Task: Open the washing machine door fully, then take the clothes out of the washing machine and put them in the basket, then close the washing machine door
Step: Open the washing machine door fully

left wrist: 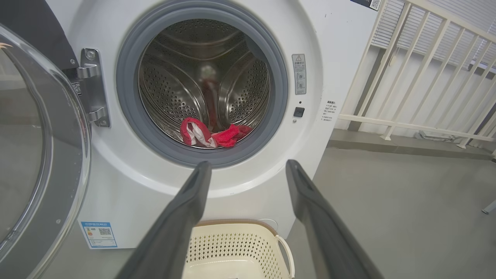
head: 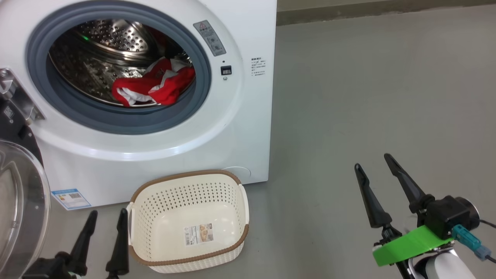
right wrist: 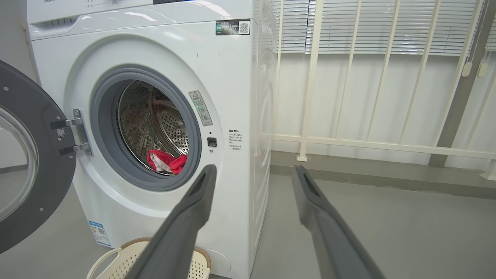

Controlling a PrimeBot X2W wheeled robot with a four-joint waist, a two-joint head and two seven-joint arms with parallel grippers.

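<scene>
Left gripper (head: 108, 212), right gripper (head: 372, 161): spread, empty. Basket (head: 182, 175): beside left gripper, long axis left-right. Clothes (head: 155, 85): farther, in drum (head: 97, 50); door (head: 23, 193) open.

Left tool (head: 108, 212) at lower left, right tool (head: 372, 161) at lower right, both empty, jaws wide apart.
</scene>
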